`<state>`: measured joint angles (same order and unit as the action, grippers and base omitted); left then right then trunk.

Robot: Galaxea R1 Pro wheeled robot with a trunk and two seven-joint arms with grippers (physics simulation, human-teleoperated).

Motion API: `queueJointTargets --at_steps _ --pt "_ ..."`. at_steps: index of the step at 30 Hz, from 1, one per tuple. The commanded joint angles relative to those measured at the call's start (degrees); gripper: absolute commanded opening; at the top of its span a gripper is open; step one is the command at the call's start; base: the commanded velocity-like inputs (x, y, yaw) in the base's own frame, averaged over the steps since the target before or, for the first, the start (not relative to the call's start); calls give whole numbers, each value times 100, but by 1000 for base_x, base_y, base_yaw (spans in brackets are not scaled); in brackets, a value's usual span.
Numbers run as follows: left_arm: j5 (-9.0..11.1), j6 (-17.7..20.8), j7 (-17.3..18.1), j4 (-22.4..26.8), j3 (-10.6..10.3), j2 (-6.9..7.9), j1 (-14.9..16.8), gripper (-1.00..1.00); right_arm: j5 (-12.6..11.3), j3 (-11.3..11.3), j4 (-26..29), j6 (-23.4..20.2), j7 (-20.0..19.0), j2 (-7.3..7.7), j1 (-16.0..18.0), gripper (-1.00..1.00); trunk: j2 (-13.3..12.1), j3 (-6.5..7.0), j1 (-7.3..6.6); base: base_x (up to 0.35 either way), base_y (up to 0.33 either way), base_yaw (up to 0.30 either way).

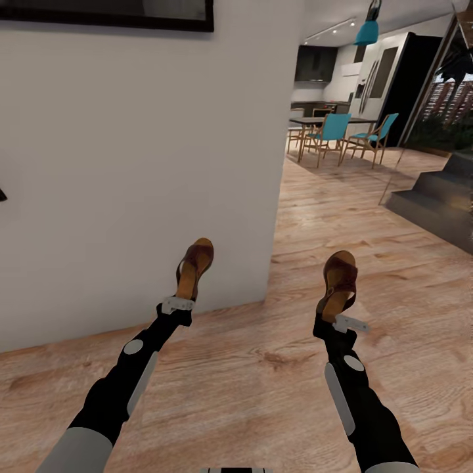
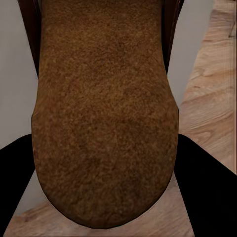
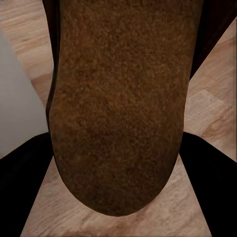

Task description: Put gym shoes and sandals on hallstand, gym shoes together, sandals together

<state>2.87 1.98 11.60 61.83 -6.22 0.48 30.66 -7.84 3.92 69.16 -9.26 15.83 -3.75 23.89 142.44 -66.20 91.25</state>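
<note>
Sandals carried in both grippers, robot facing a wall corner

Sandals, dark brown with tan insoles, are held one in each gripper above the light wood-plank corridor floor. In the head view, the left gripper is closed on the heel end of the left sandal, whose toe points forward and up, in front of a plain white wall. The right gripper is likewise clamped on the heel end of the right sandal, which hangs over bare floor, well apart from the other. Both black arms reach forward from the lower edge of the view.

In the left wrist view, the left sandal shows as a broad grainy brown surface between the two black fingers, with white wall and wood floor beyond. The right wrist view shows the right sandal the same way, between black fingers, over the planks.

Past the wall corner, far back, stand a dining table with teal chairs, a teal pendant lamp and dark steps.
</note>
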Motion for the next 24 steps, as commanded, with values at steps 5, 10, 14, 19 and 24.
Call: queueJointTargets --at_steps 5,10,14,19,24 --pt "27 22 12 5 -7 5 1 -100 -43 3 9 -23 15 -3 2 -100 -200 131 -111 0 0 -80" --pt "26 22 9 5 -7 5 1 -100 -43 3 10 -23 15 -3 2 -100 -401 266 -221 0 0 -80" --pt "22 19 14 5 -9 5 1 -100 -43 3 10 -23 16 -3 2 -100 -561 375 -309 0 0 -80" --pt "23 16 15 5 -10 5 1 -100 -43 3 10 -23 16 -3 2 -100 -561 420 -309 0 0 -79" --pt "22 17 16 5 -10 5 1 -100 -43 3 10 -23 16 -3 2 -100 -561 466 -309 0 0 -43"
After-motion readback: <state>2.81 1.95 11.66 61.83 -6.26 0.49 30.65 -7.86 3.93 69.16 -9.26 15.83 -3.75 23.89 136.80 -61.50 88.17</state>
